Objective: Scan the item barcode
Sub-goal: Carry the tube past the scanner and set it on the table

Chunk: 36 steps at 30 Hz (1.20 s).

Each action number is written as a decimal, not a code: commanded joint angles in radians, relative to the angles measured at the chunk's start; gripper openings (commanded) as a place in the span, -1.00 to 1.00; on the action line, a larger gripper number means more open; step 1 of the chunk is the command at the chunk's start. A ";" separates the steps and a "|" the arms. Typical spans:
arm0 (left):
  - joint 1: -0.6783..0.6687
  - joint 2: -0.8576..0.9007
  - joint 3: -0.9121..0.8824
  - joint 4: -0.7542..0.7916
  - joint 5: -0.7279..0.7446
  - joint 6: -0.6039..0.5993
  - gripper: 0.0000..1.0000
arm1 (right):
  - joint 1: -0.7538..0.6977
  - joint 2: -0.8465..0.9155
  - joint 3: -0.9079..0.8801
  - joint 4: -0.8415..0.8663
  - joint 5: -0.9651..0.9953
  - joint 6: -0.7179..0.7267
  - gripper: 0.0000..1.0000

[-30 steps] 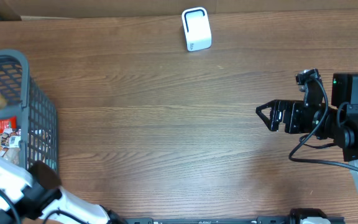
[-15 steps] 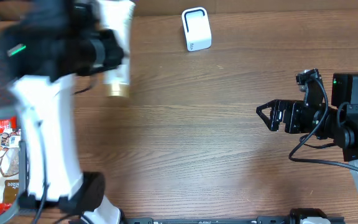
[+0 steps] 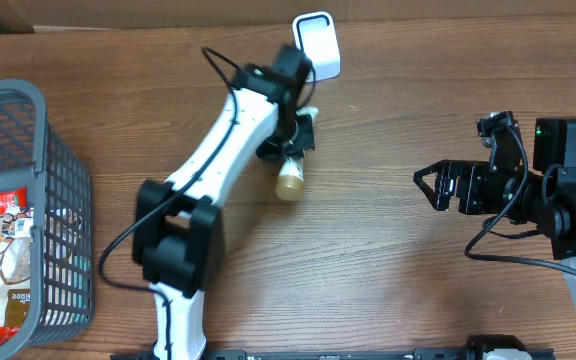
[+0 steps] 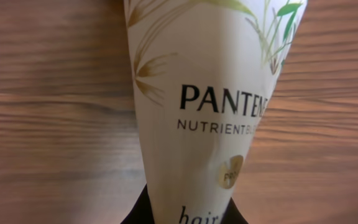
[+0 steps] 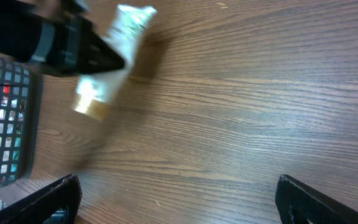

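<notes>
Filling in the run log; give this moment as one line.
left gripper: shut on Pantene tube | tube: near scanner | right gripper: open, empty

We see the basket (image 3: 30, 98) far left, a packet (image 3: 3, 262) in it; the scanner (image 3: 316, 46) at the table's (image 3: 388, 285) far edge, the tube (image 3: 289, 176) just before it, the right gripper (image 3: 424, 186) well right

1. The table (image 3: 398, 280) was brown wood grain, smooth and matt.
2. The tube (image 4: 197, 81) looked smooth white plastic, slightly glossy, with a gold cap (image 3: 289, 182).
3. The basket (image 3: 23, 97) was grey matt plastic.
</notes>
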<state>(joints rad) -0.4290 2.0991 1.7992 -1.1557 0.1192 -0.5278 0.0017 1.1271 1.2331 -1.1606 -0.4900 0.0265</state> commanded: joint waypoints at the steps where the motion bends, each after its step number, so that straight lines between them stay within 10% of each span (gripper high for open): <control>1: -0.037 0.077 -0.020 0.017 0.008 -0.041 -0.92 | 0.003 -0.003 0.025 0.002 0.004 0.000 1.00; 10: -0.060 0.145 -0.016 0.039 -0.007 -0.019 -0.20 | 0.003 -0.003 0.025 0.003 0.004 0.000 1.00; 15: -0.024 0.143 0.069 -0.041 -0.007 0.028 -0.13 | 0.003 -0.003 0.025 0.002 0.004 0.000 1.00; 23: 0.026 0.142 0.492 -0.323 -0.007 0.128 -0.06 | 0.003 -0.003 0.025 0.003 0.004 0.000 1.00; 27: 0.029 0.141 0.729 -0.457 -0.008 0.179 0.54 | 0.003 -0.003 0.025 0.003 0.004 0.000 1.00; 36: 0.156 -0.012 1.011 -0.534 0.058 0.206 0.85 | 0.003 -0.003 0.025 -0.005 0.004 0.000 1.00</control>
<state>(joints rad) -0.3500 2.1960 2.7731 -1.6836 0.1558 -0.3393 0.0017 1.1271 1.2331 -1.1633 -0.4900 0.0265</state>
